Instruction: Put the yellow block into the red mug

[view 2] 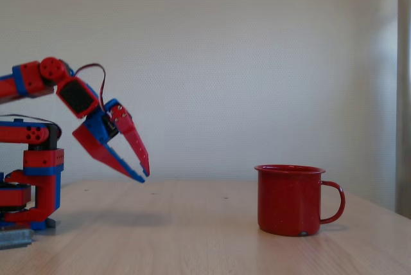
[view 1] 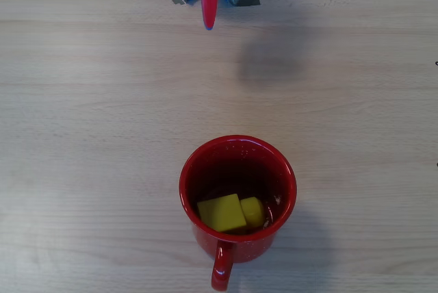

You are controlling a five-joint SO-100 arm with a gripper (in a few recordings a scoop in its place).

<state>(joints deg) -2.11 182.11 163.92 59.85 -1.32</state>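
The red mug [view 1: 194, 162] stands upright on the wooden table, its handle pointing toward the bottom edge of the overhead view. The yellow block [view 1: 222, 212] lies inside it on the bottom, tilted against the near wall, with another yellow piece beside it. In the fixed view the mug [view 2: 289, 201] stands at the right with its handle to the right, and its wall hides the block. My red and blue gripper [view 2: 144, 175] hangs above the table far to the left of the mug, pointing down and right, fingertips together and holding nothing. Overhead, the gripper [view 1: 209, 24] shows at the top edge.
The arm's base [view 2: 32, 185] stands at the left end of the table in the fixed view. A plain white wall runs behind. Bare wood [view 1: 102, 135] lies between the gripper and the mug.
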